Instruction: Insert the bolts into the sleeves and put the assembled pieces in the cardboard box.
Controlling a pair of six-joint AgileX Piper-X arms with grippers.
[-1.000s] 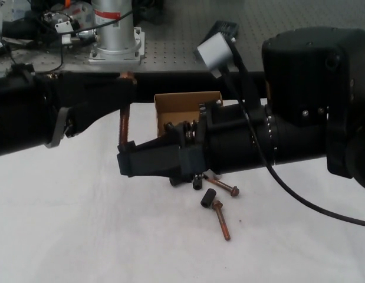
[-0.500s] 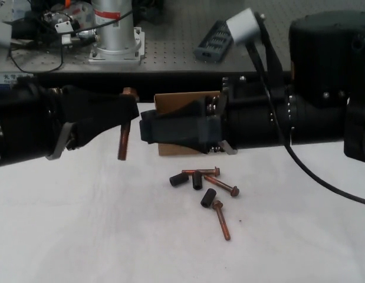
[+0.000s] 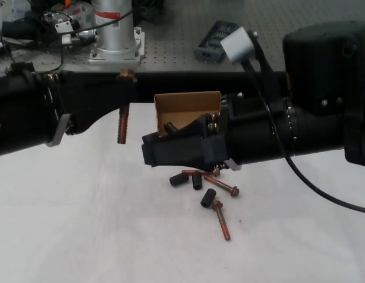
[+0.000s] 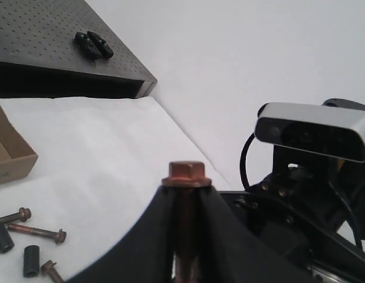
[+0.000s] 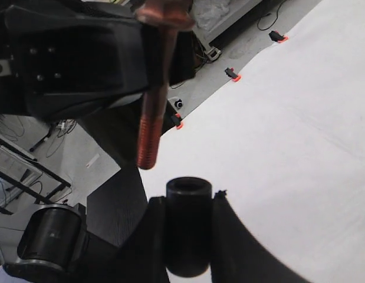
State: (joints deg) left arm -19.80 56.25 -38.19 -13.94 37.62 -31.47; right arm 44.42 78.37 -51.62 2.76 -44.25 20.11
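The left claw [image 4: 185, 197] is clamped on a copper bolt [image 4: 183, 172], just under its hexagonal head. The bolt hangs upright with the threaded end down, above the white desk [image 3: 82, 224]. The right claw [image 5: 188, 236] is closed around a black sleeve [image 5: 188, 227], whose open mouth points toward the bolt. The threaded tip is near this mouth but not inside it. The cardboard box [image 3: 188, 103] stands open on the desk behind the right claw. In front of the box lie three loose bolts [image 3: 222, 221] and three loose sleeves [image 3: 207, 198], close together.
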